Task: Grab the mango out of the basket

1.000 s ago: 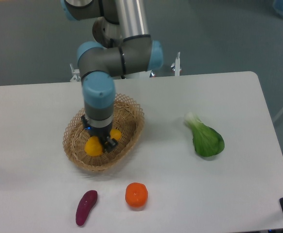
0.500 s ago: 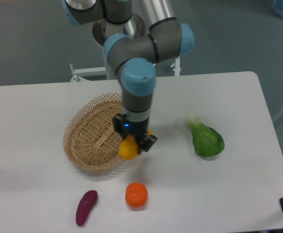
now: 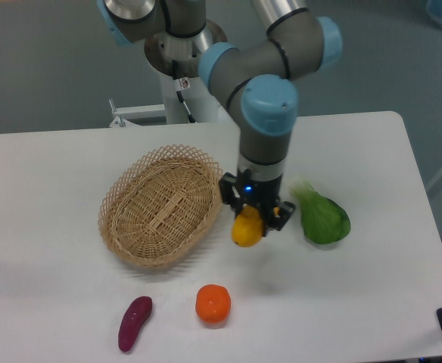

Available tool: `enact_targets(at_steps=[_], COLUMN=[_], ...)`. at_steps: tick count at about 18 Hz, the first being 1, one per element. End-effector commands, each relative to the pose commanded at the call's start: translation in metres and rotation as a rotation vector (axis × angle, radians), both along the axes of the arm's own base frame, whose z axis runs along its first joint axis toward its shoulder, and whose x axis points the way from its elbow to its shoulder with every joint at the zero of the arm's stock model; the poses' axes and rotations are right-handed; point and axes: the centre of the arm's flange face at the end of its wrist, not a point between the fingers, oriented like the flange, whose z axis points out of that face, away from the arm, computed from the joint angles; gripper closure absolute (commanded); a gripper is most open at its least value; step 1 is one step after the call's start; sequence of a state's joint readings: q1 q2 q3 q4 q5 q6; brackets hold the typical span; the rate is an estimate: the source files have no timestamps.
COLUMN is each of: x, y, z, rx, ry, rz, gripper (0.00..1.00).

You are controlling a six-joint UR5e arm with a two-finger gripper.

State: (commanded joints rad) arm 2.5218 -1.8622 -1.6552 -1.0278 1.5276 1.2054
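Note:
The yellow-orange mango (image 3: 246, 229) hangs in the air to the right of the basket, with my gripper (image 3: 253, 215) shut on it. Only its lower end shows below the black fingers. The light tan wicker basket (image 3: 163, 204) lies on the white table to the left, with nothing inside it. The mango is past the basket's right rim, between the basket and the green vegetable.
A green bok choy (image 3: 322, 214) lies just right of the gripper. A round orange fruit (image 3: 213, 303) and a purple sweet potato (image 3: 135, 323) rest near the table's front edge. The arm's base (image 3: 177, 53) stands behind the table.
The gripper lifted the mango out of the basket and carried it to the right, past the rim, toward the bok choy. The basket is left with nothing in it.

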Motion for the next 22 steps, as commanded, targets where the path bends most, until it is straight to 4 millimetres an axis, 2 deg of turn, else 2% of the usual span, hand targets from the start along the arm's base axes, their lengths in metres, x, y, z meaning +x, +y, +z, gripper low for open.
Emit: enact_targets(at_steps=[2,10,22], x=[-0.011,-0.025,-0.033], y=[-0.003,0.001,-0.004], z=[-0.002,-0.005,-0.012], rx=[-0.011,-0.006,-0.027], ry=[0.007,0.016,0.027], rz=[-0.005,0.002,0.015], gripper=[0.62,0.6,0.6])
